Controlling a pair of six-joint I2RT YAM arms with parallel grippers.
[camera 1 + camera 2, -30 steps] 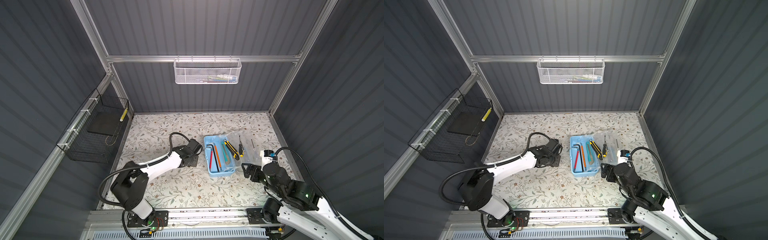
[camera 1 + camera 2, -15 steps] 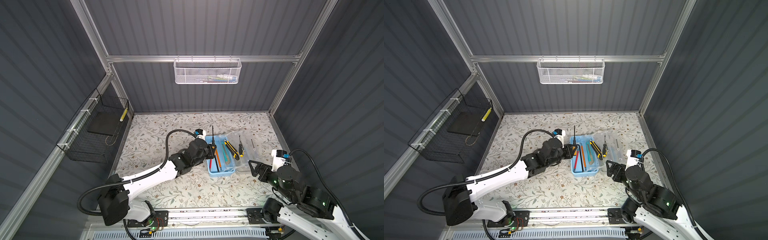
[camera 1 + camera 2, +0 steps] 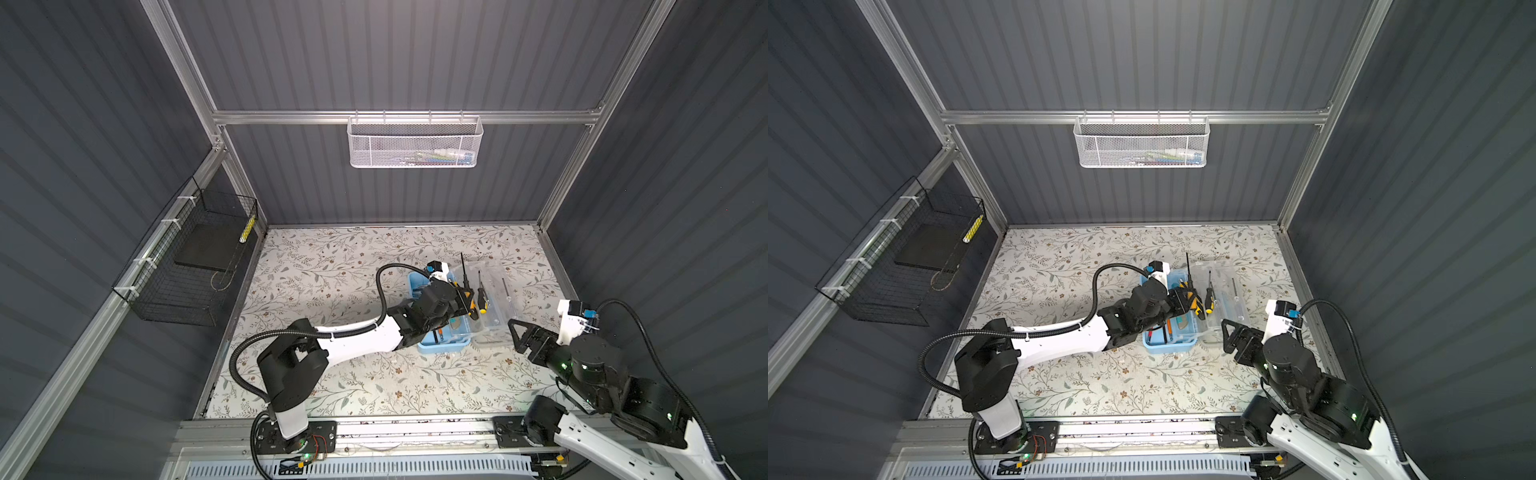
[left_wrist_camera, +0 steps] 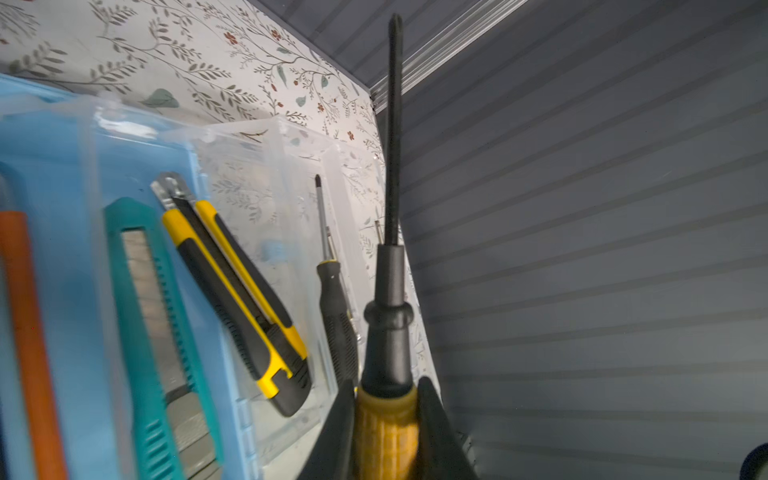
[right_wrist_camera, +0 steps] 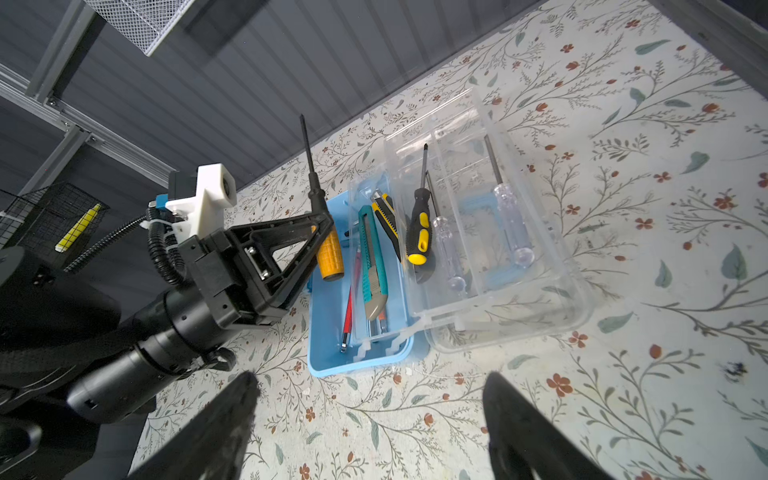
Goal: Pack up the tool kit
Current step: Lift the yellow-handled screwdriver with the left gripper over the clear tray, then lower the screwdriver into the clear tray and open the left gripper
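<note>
Top views, table (image 3: 324,266): floral surface under both arms.
Box (image 3: 444,347): light-blue, open, just 3 o'clock of the table's middle.
Lid (image 5: 557,266): clear, flat at the box's 3 o'clock; black-yellow screwdriver (image 5: 417,232) and two clear-handled screwdrivers (image 5: 509,216) lie on it.
Left gripper (image 5: 326,226): clamped on amber-handled screwdriver (image 5: 330,257) above the box, shaft toward 12 o'clock.
Right gripper (image 5: 372,377): jaws wide, empty, 4 o'clock of the lid.
Teal knife (image 5: 370,257): lying in the box.

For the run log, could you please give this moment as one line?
left gripper: shut on orange-handled screwdriver, by blue box | right gripper: open, empty, short of clear lid
</note>
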